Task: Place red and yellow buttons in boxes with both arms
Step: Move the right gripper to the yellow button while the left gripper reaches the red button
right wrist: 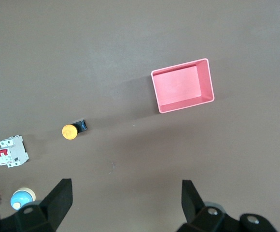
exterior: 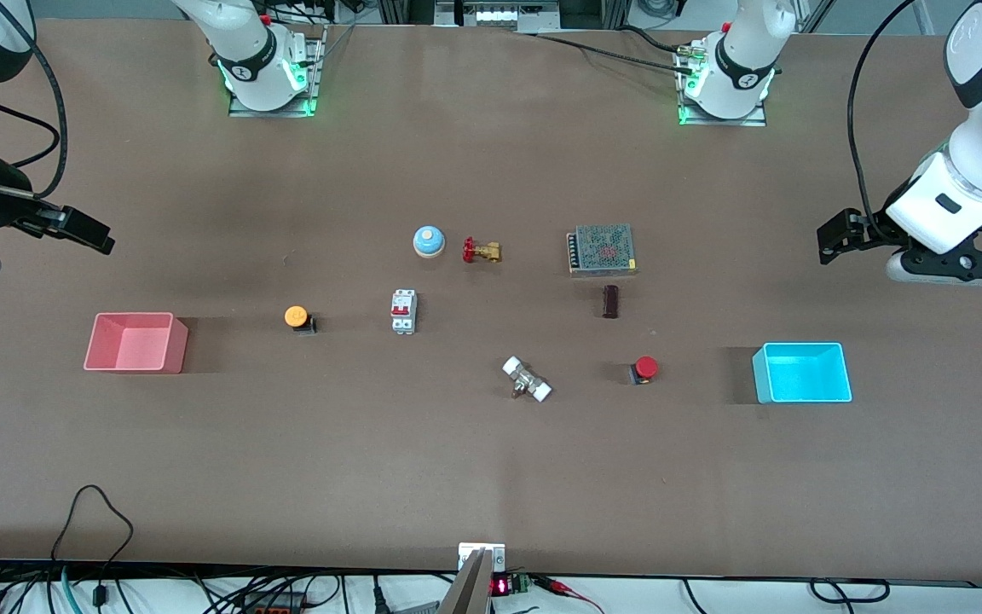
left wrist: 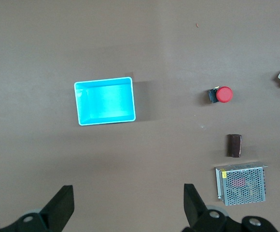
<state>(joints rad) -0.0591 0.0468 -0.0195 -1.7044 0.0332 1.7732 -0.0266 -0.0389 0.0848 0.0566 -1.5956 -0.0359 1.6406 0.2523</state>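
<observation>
Yellow button on table, between pink box and white breaker switch. Red button near cyan box, toward left arm's end. Both boxes hold nothing. Left gripper up high over bare table, fingers wide apart. Right gripper up high near pink box, fingers wide apart too.
</observation>
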